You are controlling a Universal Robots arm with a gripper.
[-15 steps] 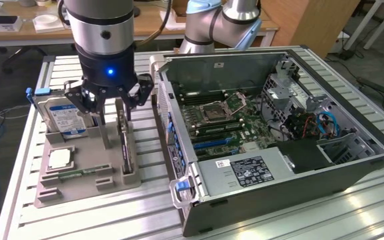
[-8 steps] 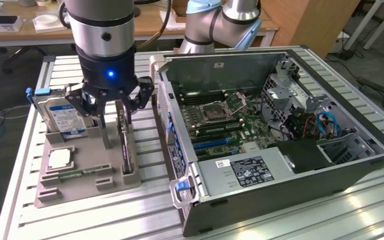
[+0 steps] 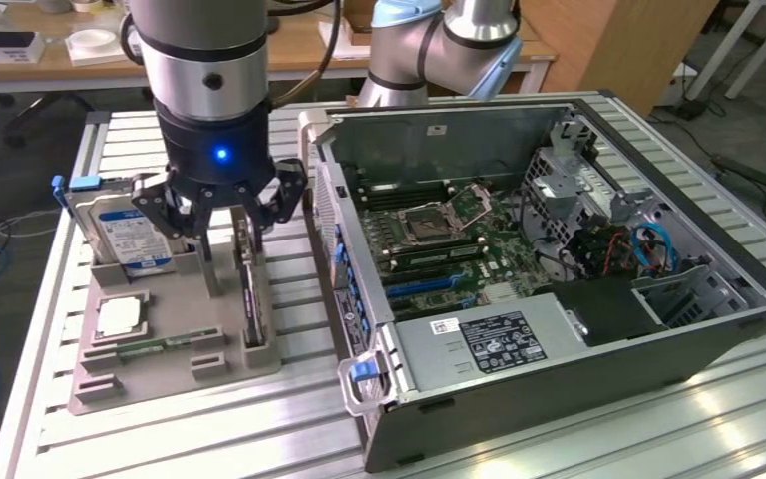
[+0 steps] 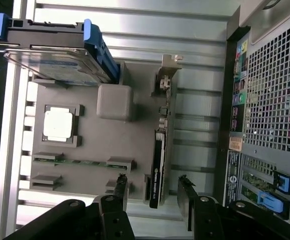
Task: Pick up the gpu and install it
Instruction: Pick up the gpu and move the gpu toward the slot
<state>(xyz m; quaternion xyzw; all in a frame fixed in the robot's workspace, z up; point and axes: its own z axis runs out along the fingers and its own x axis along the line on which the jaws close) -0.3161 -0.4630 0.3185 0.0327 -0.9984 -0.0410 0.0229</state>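
Standing on its long edge in a slot of the grey holder (image 3: 157, 377), the gpu (image 3: 251, 294) presents its thin top edge upward in the exterior view. This posture appears intended to let a two-fingered hand close on the card's flat faces from above. The hand (image 3: 223, 225) hangs directly over the holder with its fingers spread wide and nothing between them. Its finger on the exterior view's right sits close to the card's upper end. The hard drive (image 3: 124, 239) stands upright in the holder, beyond the hand on the exterior view's left. The processor (image 3: 120, 316) lies flat and the memory stick (image 3: 157, 346) stands on its long edge in their own recesses nearer the camera. The open computer case (image 3: 702, 339) rests on the desk (image 3: 223, 434) just beside the holder, side panel off and motherboard (image 3: 450, 249) exposed, presumably so that a card can be lowered in.

In the wrist view, the hand (image 4: 152, 186) is open, one fingertip (image 4: 120, 181) on each side of the gpu (image 4: 157, 160). The card runs lengthwise between the fingers, apart from both, with its silver bracket at the far end. No contact is visible. The holder (image 4: 90, 142) keeps the hard drive (image 4: 60, 70), processor (image 4: 59, 124) and memory stick (image 4: 80, 161) well apart from the card, which judged from this spacing leaves the fingers room. The computer case (image 4: 269, 100) stands on the card's other side.
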